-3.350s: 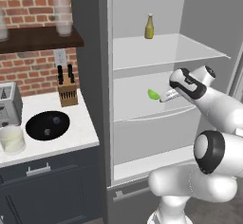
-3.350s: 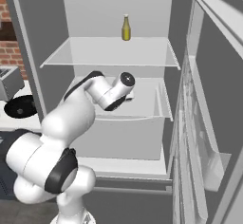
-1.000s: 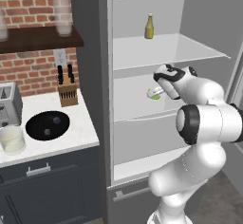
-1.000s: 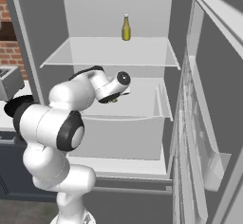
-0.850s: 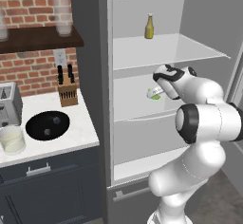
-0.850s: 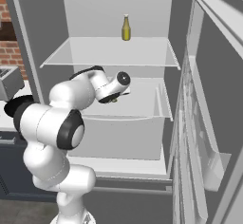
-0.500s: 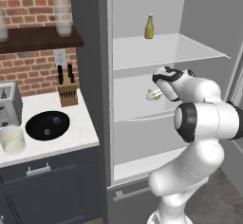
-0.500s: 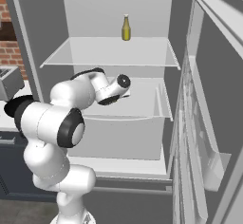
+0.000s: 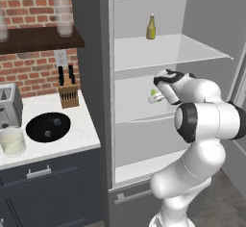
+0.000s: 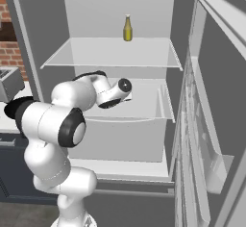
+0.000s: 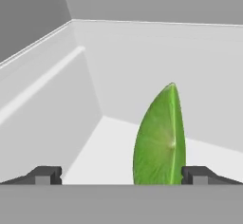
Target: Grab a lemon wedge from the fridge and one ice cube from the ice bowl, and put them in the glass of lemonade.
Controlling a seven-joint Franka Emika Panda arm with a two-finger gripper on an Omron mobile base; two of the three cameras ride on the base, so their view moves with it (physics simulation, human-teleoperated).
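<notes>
The fridge (image 9: 144, 77) stands open, its white shelves showing. The lemon wedge (image 11: 161, 140), green with a pale cut face, stands on edge on the middle shelf (image 9: 139, 110). My gripper (image 11: 122, 175) is open around it, and the wedge sits close to the right fingertip (image 11: 197, 174), well apart from the left one. From the left base view the wedge (image 9: 154, 94) peeks out right at the hand. On the counter lie the black ice bowl (image 9: 48, 127) and the glass of lemonade (image 9: 12, 141).
A yellow bottle (image 9: 151, 27) stands on the top shelf. The fridge door (image 10: 211, 101) hangs open at the right. A toaster (image 9: 7, 107) and a knife block (image 9: 68, 91) stand on the counter, with frosted glasses (image 9: 63, 17) on the wall shelf.
The hand has crept a little further into the fridge toward the wedge. The gripper has stayed open, and the wedge has not moved.
</notes>
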